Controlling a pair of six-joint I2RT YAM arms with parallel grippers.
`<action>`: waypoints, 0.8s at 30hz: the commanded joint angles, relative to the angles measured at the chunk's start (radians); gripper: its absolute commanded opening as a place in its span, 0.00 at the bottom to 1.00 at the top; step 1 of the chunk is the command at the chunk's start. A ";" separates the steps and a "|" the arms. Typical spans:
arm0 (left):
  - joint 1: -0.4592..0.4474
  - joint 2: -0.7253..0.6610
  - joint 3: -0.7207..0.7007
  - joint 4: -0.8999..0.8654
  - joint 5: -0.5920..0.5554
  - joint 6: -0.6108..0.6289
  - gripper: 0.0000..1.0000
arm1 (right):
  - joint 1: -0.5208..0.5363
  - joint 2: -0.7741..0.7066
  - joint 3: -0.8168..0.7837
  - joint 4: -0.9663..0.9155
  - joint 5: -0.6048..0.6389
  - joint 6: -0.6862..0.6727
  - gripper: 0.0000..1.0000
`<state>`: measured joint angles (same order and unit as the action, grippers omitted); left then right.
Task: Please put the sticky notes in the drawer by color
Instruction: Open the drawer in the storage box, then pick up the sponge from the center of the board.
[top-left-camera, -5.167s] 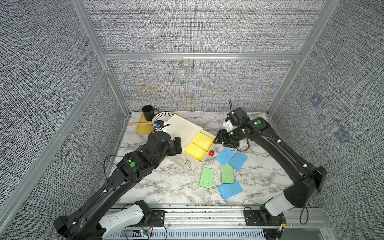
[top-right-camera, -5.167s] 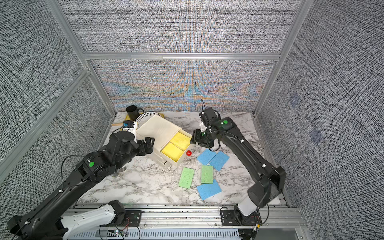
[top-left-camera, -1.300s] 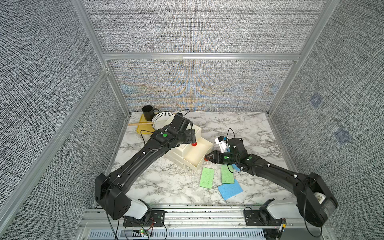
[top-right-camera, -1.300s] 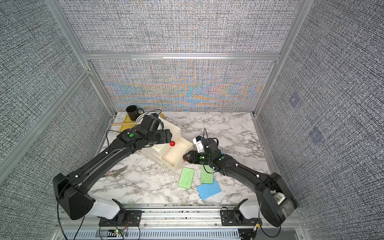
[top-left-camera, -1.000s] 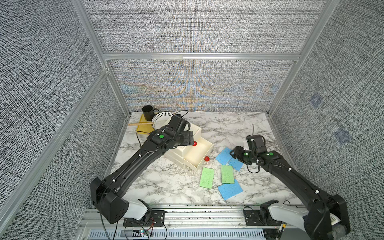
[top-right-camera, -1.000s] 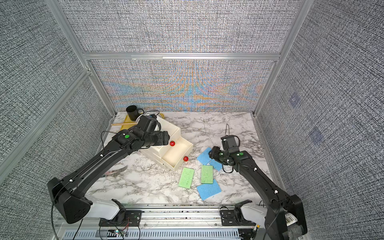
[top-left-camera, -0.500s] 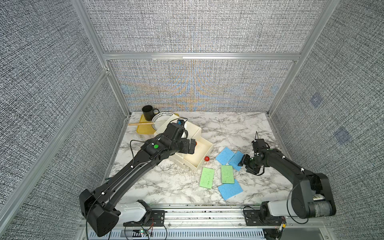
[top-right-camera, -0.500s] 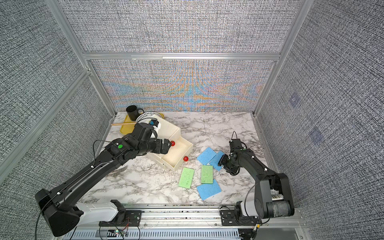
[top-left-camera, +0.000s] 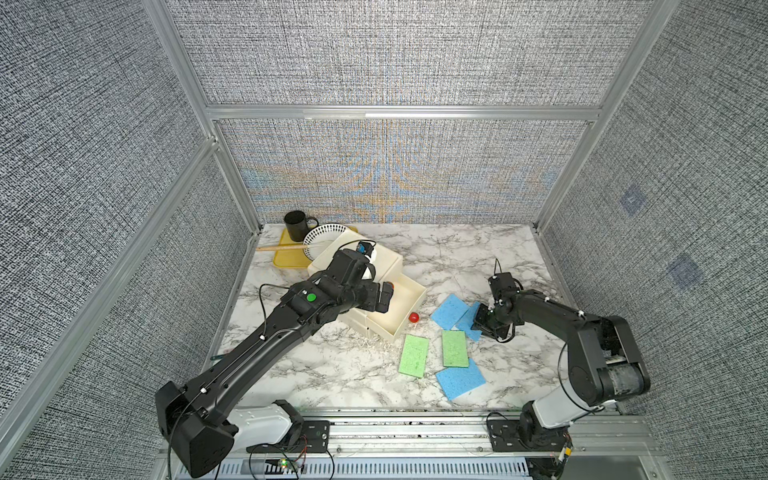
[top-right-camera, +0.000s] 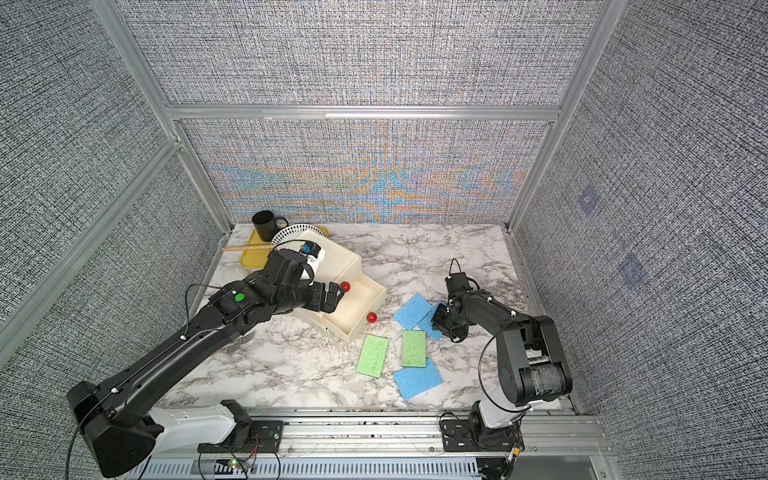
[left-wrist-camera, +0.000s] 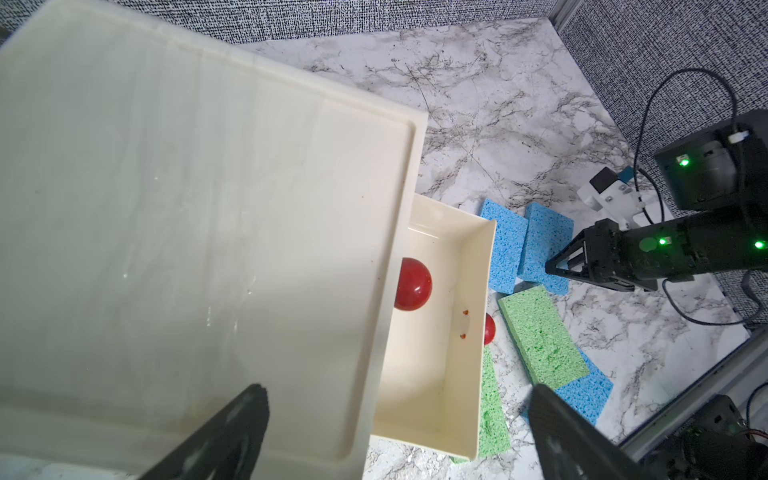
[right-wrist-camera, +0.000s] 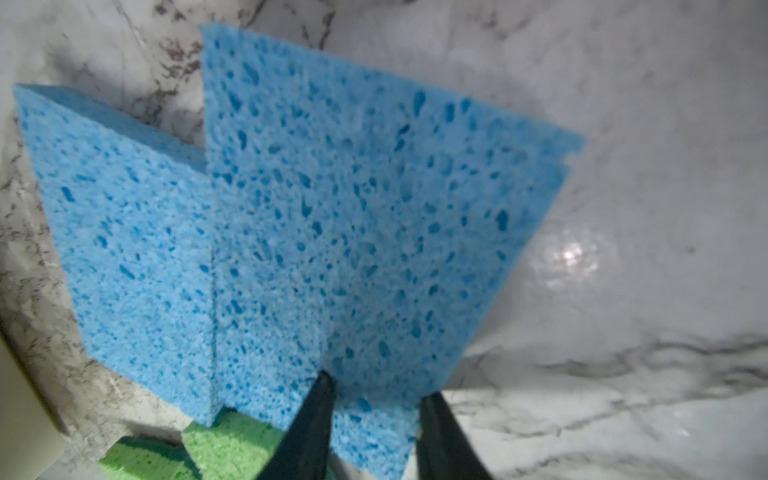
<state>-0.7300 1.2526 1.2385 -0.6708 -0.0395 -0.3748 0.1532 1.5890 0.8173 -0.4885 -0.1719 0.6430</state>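
At the left of the surface (top-left-camera: 457, 257), the left arm (top-left-camera: 266, 336) extends diagonally from its base on the front rail to the drawer cabinet (top-left-camera: 388, 257). Its wrist is above the cabinet's front edge. The left gripper (top-left-camera: 380, 300) points toward the right side of the surface, jaws spread wide and holding nothing. In the left wrist view its fingers (left-wrist-camera: 232, 432) frame the cabinet top and the open drawer (left-wrist-camera: 432, 374). The open drawer projects toward the near right. One red knob (top-right-camera: 345, 286) shows above it on a closed drawer front, and its own knob (top-left-camera: 413, 318) faces the pads.

The right arm (top-left-camera: 552, 316) rises from the rail's right end. Its forearm reaches left, low over the surface, with the wrist pitched down. The right gripper (top-left-camera: 481, 322) sits at the near-right end of a blue pad (top-left-camera: 465, 322). Its jaws stand at a small gap. In the right wrist view one finger (right-wrist-camera: 316, 415) lies over the pad's face and the other beside its edge, with a corner of the pad between them. Whether the pad is clamped cannot be determined.

All visible pads lie on the surface between the open drawer and the right arm.
- The blue pad runs diagonally, far right to near left. It is parallel to the second blue pad (top-left-camera: 451, 309) and overlaps that pad's edge.
- The two green pads (top-left-camera: 414, 356) (top-left-camera: 454, 348) run near to far, almost parallel.
- The right-hand green pad rests partly on the third blue pad (top-left-camera: 461, 384), whose long axis runs across the surface.
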 joint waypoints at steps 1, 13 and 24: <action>0.001 0.018 0.006 0.027 0.039 0.008 1.00 | 0.006 -0.017 -0.051 -0.034 0.111 -0.003 0.10; 0.000 0.007 0.078 0.028 0.181 0.029 1.00 | 0.054 -0.297 0.233 -0.155 -0.022 -0.218 0.00; 0.000 0.038 0.159 0.145 0.463 0.018 1.00 | 0.204 -0.443 0.358 -0.154 -0.271 -0.322 0.00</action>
<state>-0.7307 1.2758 1.3754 -0.6014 0.3012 -0.3511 0.3302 1.1667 1.1728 -0.6331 -0.3721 0.3592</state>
